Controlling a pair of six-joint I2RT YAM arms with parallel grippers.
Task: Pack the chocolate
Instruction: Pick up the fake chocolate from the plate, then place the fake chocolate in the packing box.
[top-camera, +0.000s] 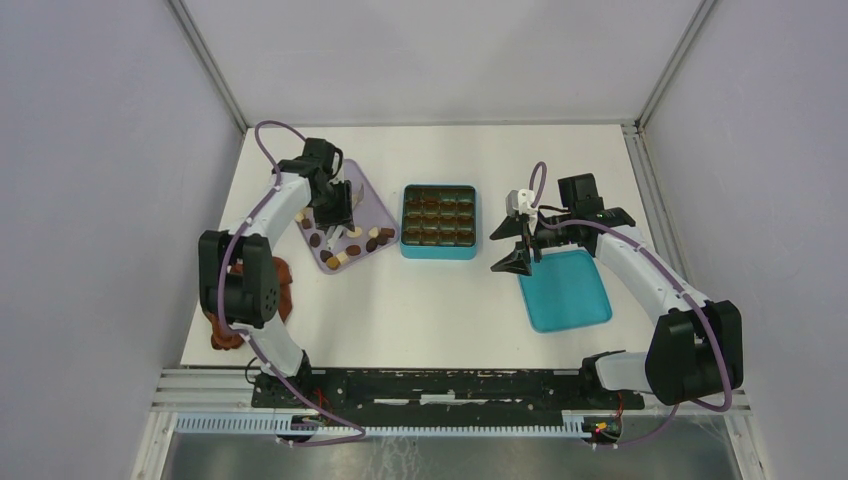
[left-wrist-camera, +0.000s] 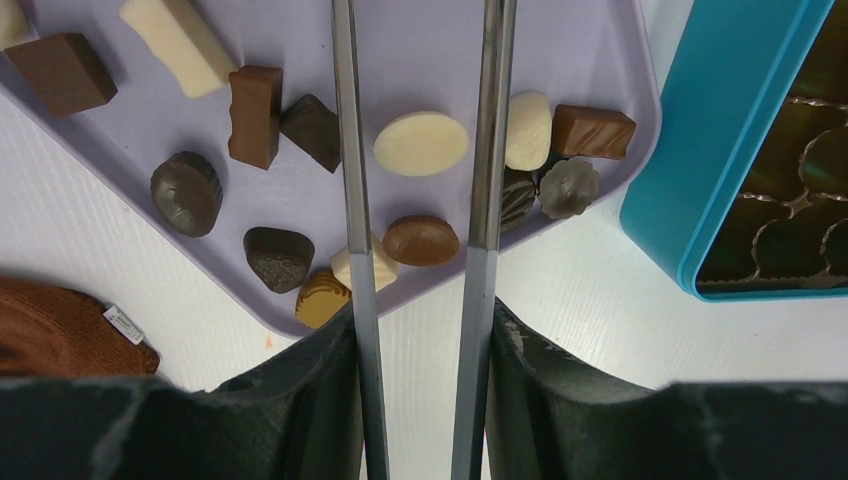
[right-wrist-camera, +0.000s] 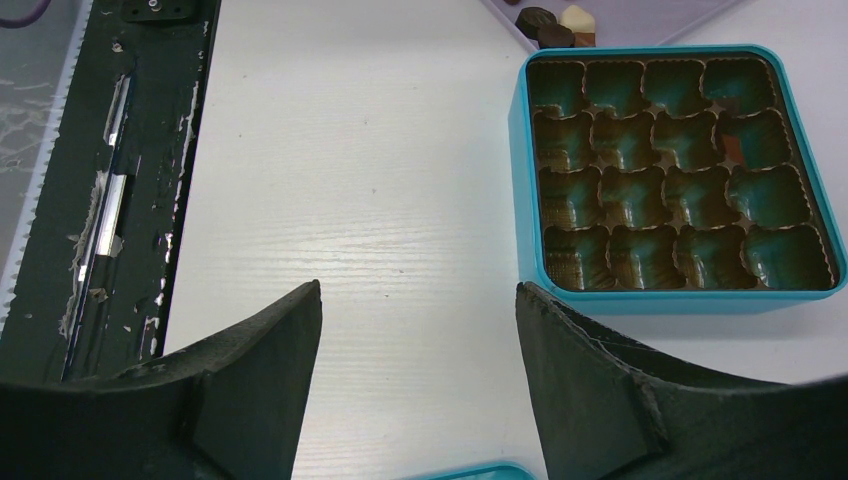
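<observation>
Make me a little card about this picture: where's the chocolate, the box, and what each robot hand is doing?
Chocolates: loose on the lilac tray
Teal box: beside the tray, cells look mostly empty
Left gripper: part open, holding long thin tongs above the tray
Right gripper: open, empty, above the table near the box
Teal lid: flat on the table, right of the box

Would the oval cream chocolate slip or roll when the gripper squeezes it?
It may slip: the oval cream chocolate looks smooth, rounded, and the tongs in the left gripper are thin metal. It lies flat on the lilac tray, so rolling seems unlikely.
</observation>
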